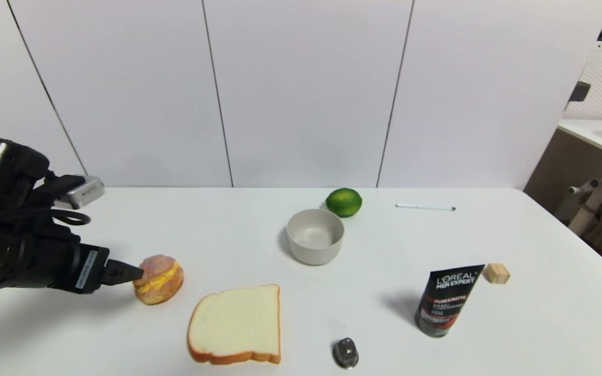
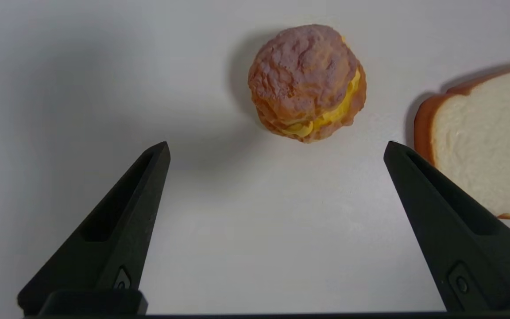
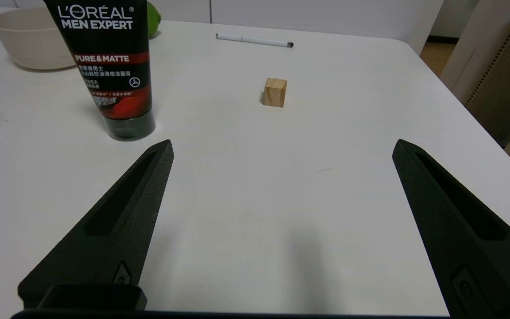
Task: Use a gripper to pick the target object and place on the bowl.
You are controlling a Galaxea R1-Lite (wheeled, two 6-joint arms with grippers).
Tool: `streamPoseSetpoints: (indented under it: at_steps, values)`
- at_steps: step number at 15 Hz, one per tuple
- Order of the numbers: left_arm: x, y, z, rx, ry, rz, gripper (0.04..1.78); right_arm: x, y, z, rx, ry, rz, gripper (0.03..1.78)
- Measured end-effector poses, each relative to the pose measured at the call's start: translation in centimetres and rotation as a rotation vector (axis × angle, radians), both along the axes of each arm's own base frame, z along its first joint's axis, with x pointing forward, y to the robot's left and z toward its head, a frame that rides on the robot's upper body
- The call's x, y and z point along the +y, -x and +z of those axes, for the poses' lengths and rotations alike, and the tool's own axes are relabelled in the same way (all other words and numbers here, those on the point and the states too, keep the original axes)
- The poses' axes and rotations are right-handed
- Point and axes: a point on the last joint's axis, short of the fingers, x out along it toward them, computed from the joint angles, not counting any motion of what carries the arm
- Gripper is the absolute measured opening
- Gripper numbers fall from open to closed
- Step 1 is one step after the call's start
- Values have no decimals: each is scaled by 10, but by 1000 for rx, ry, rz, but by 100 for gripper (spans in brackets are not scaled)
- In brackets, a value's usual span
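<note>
The brown bun with yellow filling (image 1: pixel 159 279) lies on the white table at the near left; it also shows in the left wrist view (image 2: pixel 307 83). My left gripper (image 1: pixel 136 272) hangs just left of the bun, above the table. In the left wrist view the left gripper (image 2: pixel 277 148) is open and empty, with the bun just beyond its fingertips. The grey-beige bowl (image 1: pixel 315 236) stands empty at mid-table, right of the bun and farther back; it also shows in the right wrist view (image 3: pixel 27 40). My right gripper (image 3: pixel 281 148) is open and empty over bare table, out of the head view.
A white bread slice (image 1: pixel 236 325) lies right of the bun, nearer the front. A green lime (image 1: pixel 344 202) sits behind the bowl. A black L'Oreal tube (image 1: pixel 444 306), a wooden cube (image 1: pixel 496 273), a pen (image 1: pixel 425 207) and a small metal object (image 1: pixel 345 352) lie to the right.
</note>
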Motion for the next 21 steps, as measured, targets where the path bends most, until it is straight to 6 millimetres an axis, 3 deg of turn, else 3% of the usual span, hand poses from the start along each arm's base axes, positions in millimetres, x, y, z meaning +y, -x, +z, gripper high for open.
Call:
streamPoseSetpoints:
  at_steps: [4, 12, 21]
  values:
    - [-8, -20, -5, 48, -6, -23, 171, 0, 0, 0, 0, 0, 0, 171]
    - [-20, -56, -36, 160, 7, -65, 171, 0, 0, 0, 0, 0, 0, 171]
    - [-25, -74, -55, 221, -9, -81, 171, 0, 0, 0, 0, 0, 0, 171]
